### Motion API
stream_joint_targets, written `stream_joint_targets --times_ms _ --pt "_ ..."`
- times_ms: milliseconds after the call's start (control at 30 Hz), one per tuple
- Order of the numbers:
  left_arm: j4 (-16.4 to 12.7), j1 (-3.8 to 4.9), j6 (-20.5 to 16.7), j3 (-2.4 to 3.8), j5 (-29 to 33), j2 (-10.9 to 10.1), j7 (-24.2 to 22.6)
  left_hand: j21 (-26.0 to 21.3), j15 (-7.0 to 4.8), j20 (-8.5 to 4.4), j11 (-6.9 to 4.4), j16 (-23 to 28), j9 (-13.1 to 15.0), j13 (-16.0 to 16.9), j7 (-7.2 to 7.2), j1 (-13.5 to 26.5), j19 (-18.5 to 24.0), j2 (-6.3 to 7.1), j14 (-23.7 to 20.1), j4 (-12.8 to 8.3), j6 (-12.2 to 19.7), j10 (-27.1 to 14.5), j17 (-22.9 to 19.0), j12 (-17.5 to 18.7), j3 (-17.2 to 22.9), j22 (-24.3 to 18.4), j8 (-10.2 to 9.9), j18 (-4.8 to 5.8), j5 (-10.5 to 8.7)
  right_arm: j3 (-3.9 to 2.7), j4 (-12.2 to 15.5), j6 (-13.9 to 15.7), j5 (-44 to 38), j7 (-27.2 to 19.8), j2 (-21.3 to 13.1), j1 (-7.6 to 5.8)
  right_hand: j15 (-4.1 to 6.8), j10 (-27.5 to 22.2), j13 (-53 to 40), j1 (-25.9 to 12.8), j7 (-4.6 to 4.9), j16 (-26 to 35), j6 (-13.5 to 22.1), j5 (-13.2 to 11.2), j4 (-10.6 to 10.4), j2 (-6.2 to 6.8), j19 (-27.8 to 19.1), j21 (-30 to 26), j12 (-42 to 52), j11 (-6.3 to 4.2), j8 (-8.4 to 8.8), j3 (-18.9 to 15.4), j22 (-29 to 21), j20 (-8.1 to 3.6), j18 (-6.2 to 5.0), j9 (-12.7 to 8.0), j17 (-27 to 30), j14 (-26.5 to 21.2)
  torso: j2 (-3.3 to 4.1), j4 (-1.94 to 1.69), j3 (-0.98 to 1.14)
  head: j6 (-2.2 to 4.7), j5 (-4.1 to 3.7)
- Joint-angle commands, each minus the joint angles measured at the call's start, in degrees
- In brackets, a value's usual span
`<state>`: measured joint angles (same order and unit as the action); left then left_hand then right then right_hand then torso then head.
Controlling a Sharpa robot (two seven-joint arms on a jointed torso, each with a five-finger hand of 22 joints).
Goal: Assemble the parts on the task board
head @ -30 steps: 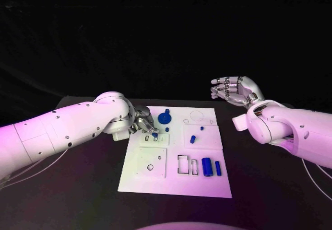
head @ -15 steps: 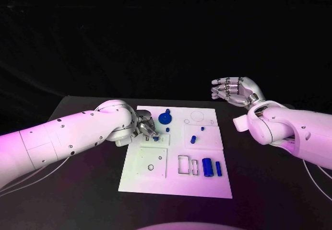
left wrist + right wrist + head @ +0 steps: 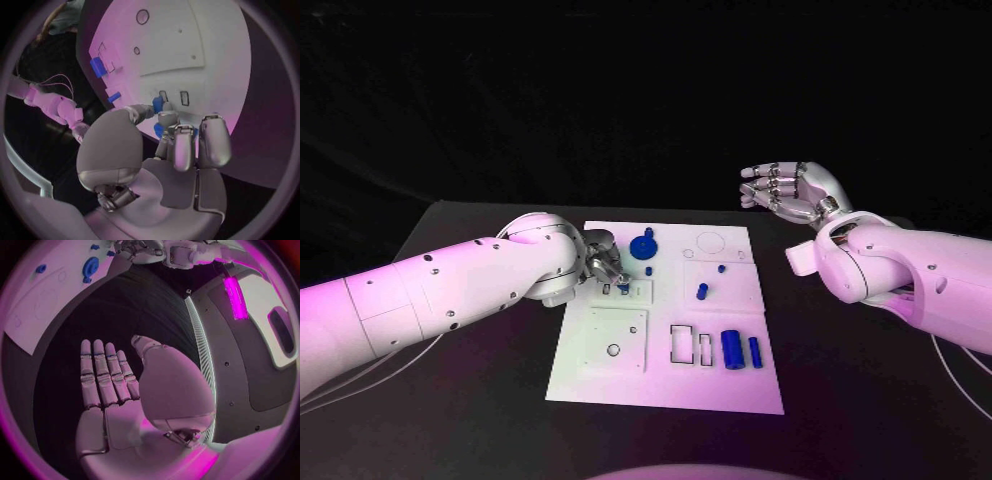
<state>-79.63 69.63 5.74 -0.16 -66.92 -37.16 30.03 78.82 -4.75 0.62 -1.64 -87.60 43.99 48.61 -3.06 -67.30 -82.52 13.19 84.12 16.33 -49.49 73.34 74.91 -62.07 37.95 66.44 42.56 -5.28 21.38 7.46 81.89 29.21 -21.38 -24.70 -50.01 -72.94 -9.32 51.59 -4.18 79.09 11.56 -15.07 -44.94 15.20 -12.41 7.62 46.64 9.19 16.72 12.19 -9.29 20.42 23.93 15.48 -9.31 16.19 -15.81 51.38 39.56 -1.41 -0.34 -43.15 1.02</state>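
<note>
While the left hand (image 3: 599, 262) pinches a small blue part (image 3: 157, 104) between its fingers (image 3: 177, 135), the step looks like seating it in the narrow slots just beyond the fingertips on the task board (image 3: 620, 380). The next move likely calls for fine alignment and a gentle press. The right hand (image 3: 788, 190) hovers well apart, fingers loosely spread, holding nothing. The counter (image 3: 473, 400) is black, the room dark.
</note>
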Motion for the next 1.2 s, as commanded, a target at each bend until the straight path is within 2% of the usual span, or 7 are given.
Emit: stream_joint_targets --times_ms 33,567,1200 --pt "-0.1 -0.02 0.4 0.01 -1.2 0.1 -0.5 0.4 -0.41 0.11 0.07 -0.2 0.1 0.1 0.05 0.3 -0.3 0.14 4.6 -14.9 -0.4 0.5 9.8 -0.3 14.6 0.1 -0.3 0.91 0.39 -0.01 0.0 -1.0 -0.2 -0.8 0.1 0.07 -0.31 -0.5 0.0 -0.4 4.27 0.3 0.3 0.0 0.1 -0.03 0.2 -0.3 0.0 -0.05 0.21 0.0 0.0 0.2 -0.97 -0.1 0.1 0.0 -0.04 -0.05 0.0 -0.14 0.05" --pt "0.1 -0.04 4.5 0.01 -1.2 0.2 -0.3 0.6 -0.48 0.12 -0.01 -0.3 0.1 0.5 0.12 0.4 -0.5 0.51 4.7 -15.1 -0.6 0.8 10.2 -0.6 14.5 0.5 -0.3 1.0 0.91 -0.01 -0.1 -1.4 0.1 -0.8 0.0 0.19 -0.33 -0.6 0.2 -0.9 4.29 0.5 0.3 0.1 0.0 -0.2 0.2 -0.5 0.1 -0.02 0.24 -0.1 -0.3 0.23 -0.98 -0.2 0.2 0.0 -0.01 -0.04 -0.01 -0.18 0.06" --pt "1.0 -0.34 3.8 -0.02 -1.1 1.0 -0.5 0.6 -0.49 0.14 -0.02 -0.3 0.1 0.6 0.14 0.4 -0.5 0.57 4.7 -15.2 -0.7 0.8 10.1 -0.7 14.4 0.5 -0.3 1.01 0.95 0.0 -0.1 -1.6 0.6 -0.9 0.0 0.19 -0.34 -0.6 0.2 -1.1 4.29 0.5 0.3 0.2 0.0 -0.25 0.2 -0.5 0.1 -0.02 0.25 -0.1 -0.4 0.24 -0.98 -0.2 0.2 0.1 -0.02 0.02 0.02 -0.23 0.04"
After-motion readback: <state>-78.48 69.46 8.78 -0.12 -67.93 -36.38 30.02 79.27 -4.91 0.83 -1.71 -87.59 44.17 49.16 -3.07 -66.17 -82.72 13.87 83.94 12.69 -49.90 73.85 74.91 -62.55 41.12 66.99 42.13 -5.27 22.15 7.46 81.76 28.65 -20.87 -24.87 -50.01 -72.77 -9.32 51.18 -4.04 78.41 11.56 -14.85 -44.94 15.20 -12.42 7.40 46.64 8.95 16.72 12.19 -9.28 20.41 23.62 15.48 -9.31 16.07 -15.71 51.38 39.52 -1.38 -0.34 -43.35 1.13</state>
